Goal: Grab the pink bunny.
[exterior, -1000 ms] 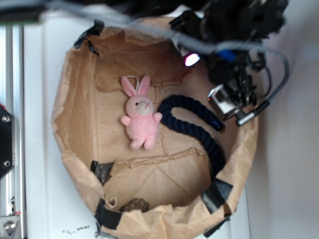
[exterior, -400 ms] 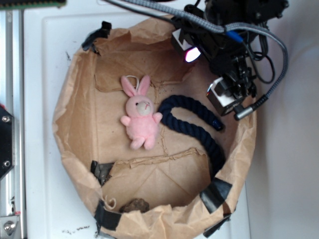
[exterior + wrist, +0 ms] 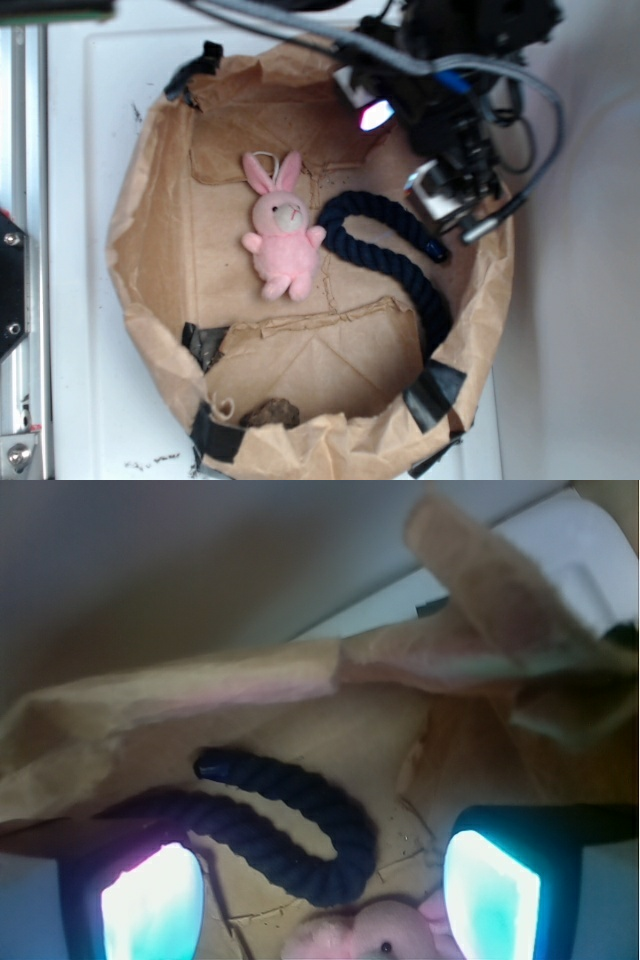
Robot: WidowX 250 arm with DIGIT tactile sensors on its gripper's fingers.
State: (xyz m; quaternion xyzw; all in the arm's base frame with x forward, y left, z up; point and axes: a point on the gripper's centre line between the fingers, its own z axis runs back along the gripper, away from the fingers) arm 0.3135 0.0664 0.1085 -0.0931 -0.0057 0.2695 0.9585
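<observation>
hand (image 3: 320, 890) wide open, empty, drifted left toward pink bunny (image 3: 284, 236); still well apart, grab pending

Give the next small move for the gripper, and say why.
Probably shift the gripper toward the pink bunny and down. Its fingers are spread open over the navy rope, and only the bunny's face shows at the bottom edge of the wrist view, so it isn't centred yet.

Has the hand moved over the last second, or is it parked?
Yes. The hand has shifted left in the exterior view, further in over the paper bag's rim toward the navy rope. The pink bunny hasn't moved.
</observation>
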